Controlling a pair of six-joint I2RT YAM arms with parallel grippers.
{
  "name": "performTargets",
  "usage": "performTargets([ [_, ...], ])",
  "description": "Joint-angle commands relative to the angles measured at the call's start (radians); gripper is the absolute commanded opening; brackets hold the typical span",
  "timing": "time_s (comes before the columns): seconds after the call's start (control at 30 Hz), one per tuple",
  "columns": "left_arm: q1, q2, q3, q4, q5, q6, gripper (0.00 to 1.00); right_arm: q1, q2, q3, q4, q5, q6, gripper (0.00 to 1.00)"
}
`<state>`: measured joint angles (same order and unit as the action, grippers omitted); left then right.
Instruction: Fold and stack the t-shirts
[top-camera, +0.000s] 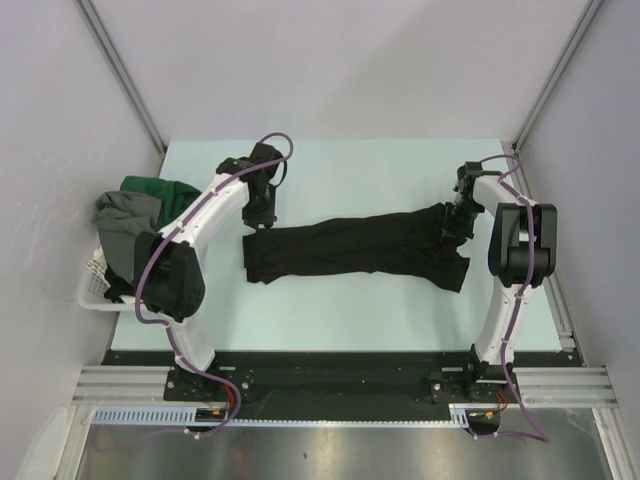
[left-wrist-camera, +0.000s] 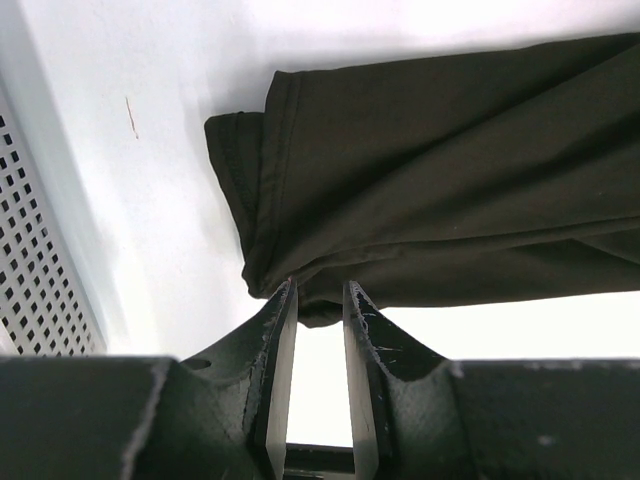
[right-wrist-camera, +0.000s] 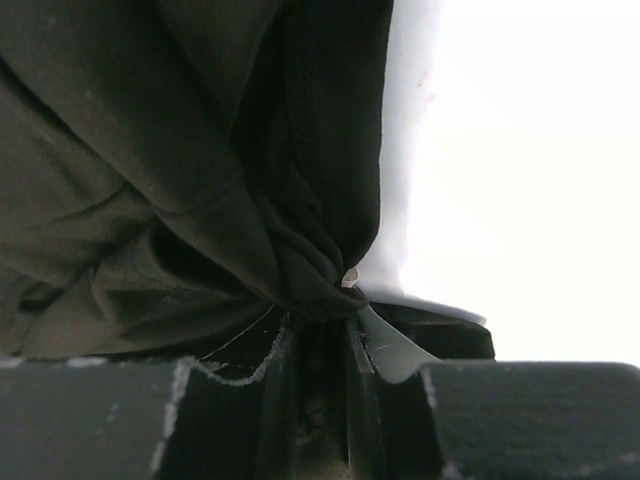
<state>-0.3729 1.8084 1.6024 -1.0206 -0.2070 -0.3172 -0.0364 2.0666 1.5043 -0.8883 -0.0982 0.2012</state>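
A black t-shirt (top-camera: 350, 248) lies drawn out into a long, narrow band across the middle of the pale table (top-camera: 350, 170). In the overhead view its long axis runs from 9 o'clock to 3 o'clock, with the 3 o'clock end a little farther from the arm bases. The 9 o'clock end is square-cut, its edge running 12 to 6. The 3 o'clock end is rumpled, and a flap spreads toward 5 o'clock.

The left gripper (top-camera: 262, 215) sits at the 11 o'clock corner of the shirt. In its wrist view the fingertips (left-wrist-camera: 285, 300) stand narrowly apart with nothing caught between them. The creases in the cloth run along its length.

The right gripper (top-camera: 455, 228) is at the shirt's 3 o'clock end. Its wrist view shows the fingers (right-wrist-camera: 375, 345) pinched on a thick gather of dark cloth, with folds fanning away from the pinch toward 10 and 12 o'clock.

At the table's 9 o'clock edge stands a white slatted basket (top-camera: 95, 280), well apart from the spread shirt. It holds a green t-shirt (top-camera: 160, 192), a grey t-shirt (top-camera: 125, 212) and a dark garment (top-camera: 118, 255) draped over its side.
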Motion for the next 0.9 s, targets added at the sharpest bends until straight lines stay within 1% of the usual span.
performTargets([
  [0.0, 0.002, -0.050, -0.012, -0.007, -0.017, 0.018, 0.29, -0.008, 0.107, 0.091, 0.129, 0.077, -0.035, 0.12],
  [0.23, 0.002, -0.086, -0.033, -0.001, -0.023, 0.009, 0.29, -0.005, 0.197, 0.330, 0.095, 0.095, -0.062, 0.08],
  [0.27, 0.002, -0.090, -0.041, -0.003, -0.023, 0.006, 0.29, -0.005, 0.228, 0.391, 0.091, 0.091, -0.066, 0.07],
  [0.37, 0.002, -0.109, -0.062, -0.001, -0.028, -0.002, 0.29, 0.001, 0.301, 0.497, 0.074, 0.075, -0.072, 0.07],
  [0.4, 0.002, -0.113, -0.068, -0.003, -0.031, -0.003, 0.29, 0.004, 0.325, 0.572, 0.063, 0.074, -0.075, 0.07],
  [0.47, 0.002, -0.129, -0.085, -0.004, -0.032, -0.008, 0.29, 0.015, 0.368, 0.649, 0.051, 0.066, -0.082, 0.07],
  [0.5, 0.002, -0.133, -0.091, -0.009, -0.032, -0.011, 0.29, 0.018, 0.412, 0.719, 0.043, 0.063, -0.083, 0.06],
  [0.6, 0.002, -0.158, -0.111, -0.015, -0.037, -0.019, 0.29, 0.033, 0.501, 0.841, 0.032, 0.042, -0.092, 0.07],
  [0.63, 0.002, -0.164, -0.116, -0.015, -0.040, -0.022, 0.29, 0.033, 0.526, 0.925, 0.031, 0.028, -0.095, 0.07],
  [0.67, 0.002, -0.170, -0.130, -0.018, -0.039, -0.022, 0.29, 0.062, 0.544, 0.957, 0.032, 0.017, -0.095, 0.07],
  [0.73, 0.002, -0.185, -0.143, -0.021, -0.034, -0.028, 0.29, 0.073, 0.576, 1.022, 0.055, -0.014, -0.079, 0.07],
  [0.87, 0.000, -0.207, -0.179, -0.016, -0.023, -0.042, 0.28, 0.099, 0.546, 0.976, 0.208, -0.083, -0.022, 0.05],
])
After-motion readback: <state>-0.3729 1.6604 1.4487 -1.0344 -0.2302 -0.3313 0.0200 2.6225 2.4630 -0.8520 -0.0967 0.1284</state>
